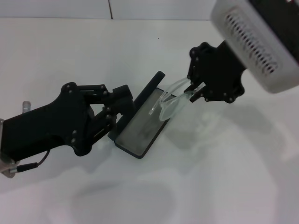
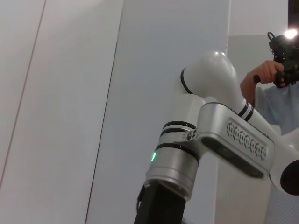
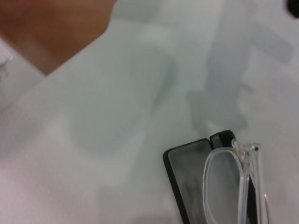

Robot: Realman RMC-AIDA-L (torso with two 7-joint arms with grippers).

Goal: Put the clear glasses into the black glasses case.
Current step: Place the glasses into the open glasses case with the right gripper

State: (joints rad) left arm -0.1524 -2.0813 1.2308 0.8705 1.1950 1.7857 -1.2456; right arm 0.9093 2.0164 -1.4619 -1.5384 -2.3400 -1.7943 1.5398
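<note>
The black glasses case (image 1: 140, 130) is held open above the white table, grey lining up, with its lid (image 1: 152, 87) standing at the far side. My left gripper (image 1: 119, 111) is clamped on the case's left long edge. My right gripper (image 1: 192, 91) is shut on one end of the clear glasses (image 1: 169, 101) and holds them tilted just above the far right end of the case, beside the lid. In the right wrist view the clear glasses (image 3: 230, 186) hang over the case (image 3: 186, 179). The left wrist view shows neither object.
White table (image 1: 224, 177) runs all around the case, with a wall seam at the back. The right arm's white forearm (image 1: 254, 37) hangs over the back right. In the left wrist view a person (image 2: 268, 79) stands behind the right arm (image 2: 210, 135).
</note>
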